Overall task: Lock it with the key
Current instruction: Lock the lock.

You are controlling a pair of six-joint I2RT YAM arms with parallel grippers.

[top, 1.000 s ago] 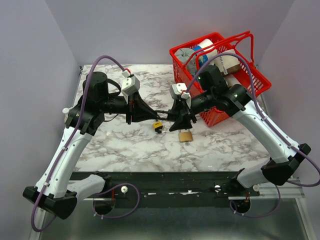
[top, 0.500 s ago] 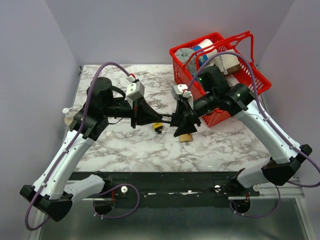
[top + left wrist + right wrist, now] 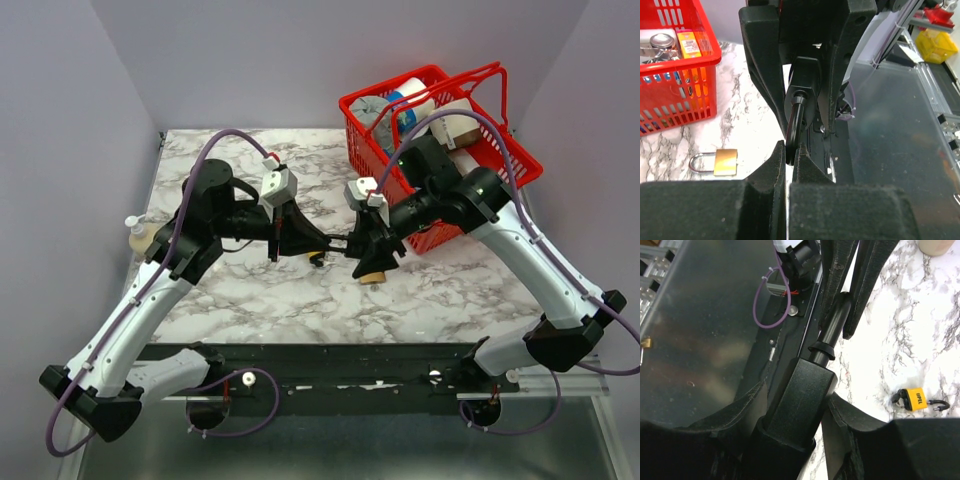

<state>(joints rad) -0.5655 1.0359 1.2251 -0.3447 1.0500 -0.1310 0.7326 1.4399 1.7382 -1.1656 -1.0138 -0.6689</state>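
The left gripper (image 3: pixel 789 159) has swung right since a second ago and pinches the shackle (image 3: pixel 795 120) of the black padlock (image 3: pixel 805 80), whose body the right gripper (image 3: pixel 356 244) clamps over the middle of the table (image 3: pixel 240 292).

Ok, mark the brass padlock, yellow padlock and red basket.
brass padlock (image 3: pixel 726 162), left wrist view, on its body.
yellow padlock (image 3: pixel 914 398), right wrist view, on its body.
red basket (image 3: pixel 680 66), left wrist view, front rim.

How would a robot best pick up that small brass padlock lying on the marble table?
By its blocky body, from straight above, pinching the two side edges: the brass padlock lies flat, and its thin looped shackle would likely slip.
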